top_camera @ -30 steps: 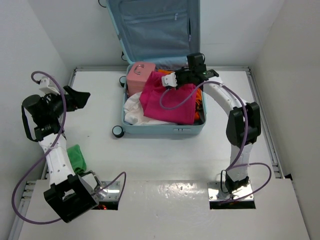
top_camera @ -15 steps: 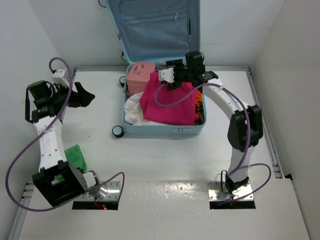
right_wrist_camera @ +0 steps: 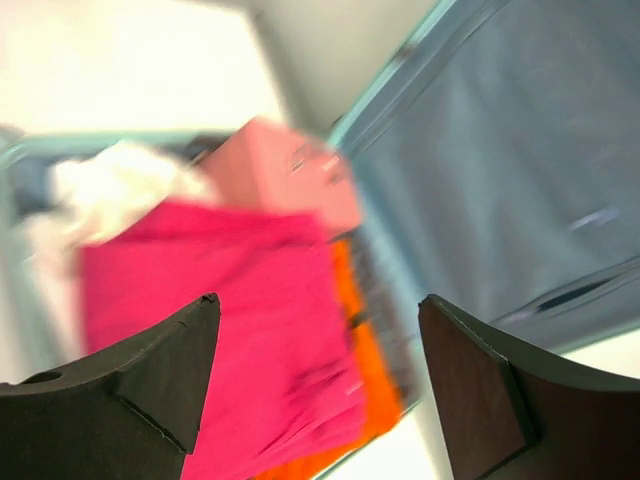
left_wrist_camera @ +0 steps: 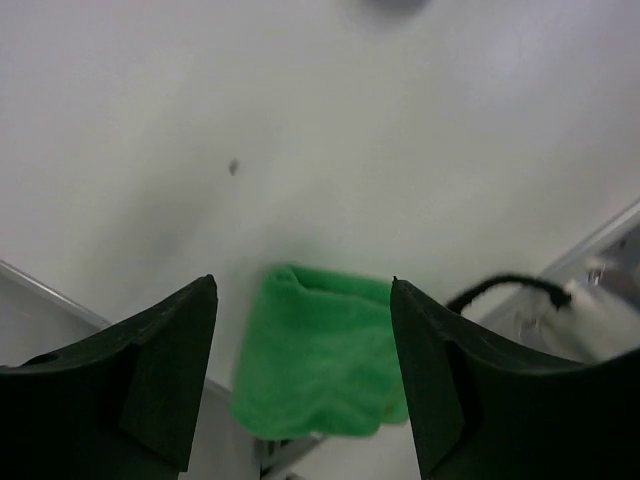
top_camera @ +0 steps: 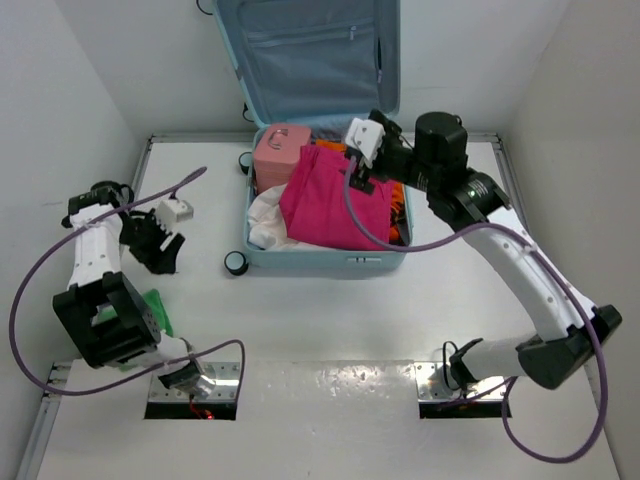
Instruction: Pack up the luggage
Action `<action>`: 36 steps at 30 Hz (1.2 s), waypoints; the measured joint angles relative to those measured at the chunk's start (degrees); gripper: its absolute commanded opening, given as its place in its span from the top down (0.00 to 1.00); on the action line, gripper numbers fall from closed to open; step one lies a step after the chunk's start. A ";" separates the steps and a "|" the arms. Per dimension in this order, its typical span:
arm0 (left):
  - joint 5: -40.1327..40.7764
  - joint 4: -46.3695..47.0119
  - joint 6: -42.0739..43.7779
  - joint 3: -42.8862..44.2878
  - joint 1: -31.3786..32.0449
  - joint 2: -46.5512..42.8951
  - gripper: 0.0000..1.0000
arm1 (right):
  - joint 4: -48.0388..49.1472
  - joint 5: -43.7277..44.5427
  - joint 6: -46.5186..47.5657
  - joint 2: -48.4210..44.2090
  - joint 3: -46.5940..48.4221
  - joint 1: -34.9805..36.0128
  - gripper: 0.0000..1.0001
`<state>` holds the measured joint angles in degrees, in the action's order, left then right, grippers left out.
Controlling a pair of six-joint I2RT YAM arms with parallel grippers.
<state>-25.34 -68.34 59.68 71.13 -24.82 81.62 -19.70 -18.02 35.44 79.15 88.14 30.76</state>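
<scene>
The luggage (top_camera: 325,258) lies open at the back of the table, its lid (top_camera: 305,50) leaning on the wall. A magenta cloth (top_camera: 335,200) lies on top inside it, over an orange cloth (top_camera: 398,210) and a white cloth (top_camera: 265,228), beside a small pink case (top_camera: 278,150). My right gripper (top_camera: 360,172) hovers open above the magenta cloth (right_wrist_camera: 200,330), holding nothing (right_wrist_camera: 318,300). My left gripper (top_camera: 163,255) is open and points down at a green cloth (left_wrist_camera: 320,350) on the table; nothing is between its fingers (left_wrist_camera: 150,380).
The green cloth (top_camera: 155,312) lies near the table's left edge, partly behind my left arm. A metal rail (left_wrist_camera: 50,290) borders the table there. A black wheel (top_camera: 235,263) sticks out at the luggage's front left corner. White walls close in on three sides.
My right gripper opened, let go of the magenta cloth and rose. My left arm swung down toward the green cloth, its jaws narrowing slightly.
</scene>
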 measured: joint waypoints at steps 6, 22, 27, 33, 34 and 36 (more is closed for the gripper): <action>8.22 -3.72 14.88 -1.22 -7.50 7.10 0.18 | -4.57 3.56 -3.63 -4.57 -9.92 2.14 0.21; 10.16 1.95 30.40 -10.78 -14.05 11.32 0.05 | -8.04 8.92 -4.22 -5.86 -14.86 4.66 0.21; 10.43 7.82 32.37 -18.95 -13.68 11.96 0.04 | -7.80 9.99 -4.02 -5.81 -15.34 5.29 0.22; 10.67 11.69 31.85 -20.61 -12.96 11.02 0.43 | -7.87 11.54 -2.58 -5.81 -17.66 7.74 0.22; 10.73 11.91 31.47 -20.11 -12.87 11.58 0.59 | -7.82 11.78 -2.27 -5.81 -17.90 8.26 0.22; 10.62 11.28 31.01 -19.23 -12.70 12.55 0.69 | -7.76 12.24 -1.75 -5.84 -18.27 9.09 0.22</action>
<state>-14.72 -57.06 90.70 51.90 -37.52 94.17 -27.46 -5.78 33.69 73.32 69.87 39.86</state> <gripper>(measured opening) 0.399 0.784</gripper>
